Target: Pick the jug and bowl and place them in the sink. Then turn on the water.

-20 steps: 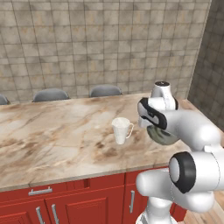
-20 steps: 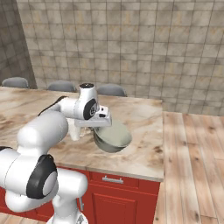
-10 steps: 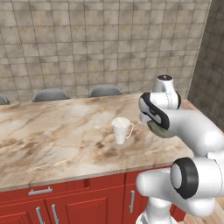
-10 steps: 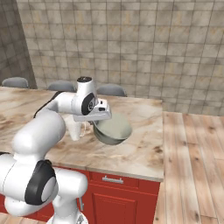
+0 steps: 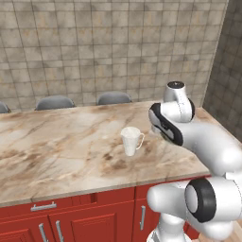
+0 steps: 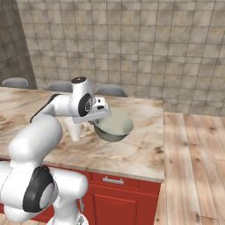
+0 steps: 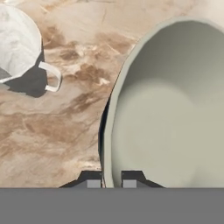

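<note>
My gripper is shut on the rim of the grey-green bowl and holds it in the air above the marble counter, tilted. In the hand view the bowl's pale cream inside covers the right half, with its rim pinched at my gripper. The white jug stands upright on the counter just left of the bowl, handle turned toward it. The jug sits at the upper left of the hand view, and the jug is partly behind my arm in the right base view. The sink and the water are out of view.
The marble counter tops red cabinets, with its right end close to the bowl. Grey chair backs stand behind its far edge. Wooden floor lies to the right of the counter, before a tiled wall.
The arm has raised the bowl higher above the counter while keeping hold of it. The jug has not moved.
</note>
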{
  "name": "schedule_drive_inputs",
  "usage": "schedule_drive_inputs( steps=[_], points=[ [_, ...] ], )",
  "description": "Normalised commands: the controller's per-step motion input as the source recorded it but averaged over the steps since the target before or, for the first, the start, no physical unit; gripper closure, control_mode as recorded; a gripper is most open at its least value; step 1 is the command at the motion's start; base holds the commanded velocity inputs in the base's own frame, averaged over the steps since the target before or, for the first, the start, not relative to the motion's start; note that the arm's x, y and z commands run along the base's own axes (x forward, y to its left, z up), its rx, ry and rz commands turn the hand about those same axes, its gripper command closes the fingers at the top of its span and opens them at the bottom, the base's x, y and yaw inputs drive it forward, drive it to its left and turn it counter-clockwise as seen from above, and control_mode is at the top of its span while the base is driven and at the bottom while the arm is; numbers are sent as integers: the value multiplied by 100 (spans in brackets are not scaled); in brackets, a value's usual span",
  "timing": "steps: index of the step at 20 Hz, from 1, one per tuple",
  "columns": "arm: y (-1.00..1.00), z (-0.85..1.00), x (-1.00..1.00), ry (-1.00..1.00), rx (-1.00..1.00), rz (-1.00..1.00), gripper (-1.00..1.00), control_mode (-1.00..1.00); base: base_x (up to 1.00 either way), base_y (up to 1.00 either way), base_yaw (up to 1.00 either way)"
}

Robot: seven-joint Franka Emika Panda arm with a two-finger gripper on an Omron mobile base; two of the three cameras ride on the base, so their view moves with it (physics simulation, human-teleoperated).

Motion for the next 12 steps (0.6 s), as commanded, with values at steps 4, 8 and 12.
schedule_drive_inputs(
  steps=[4,8,12],
  points=[
    [13,15,-8,0,-14,4,100,-100,0,0,0],
    [17,28,-15,0,-13,2,100,-100,0,0,0],
    [17,30,-29,0,-14,0,100,-100,0,0,0]
  ],
)
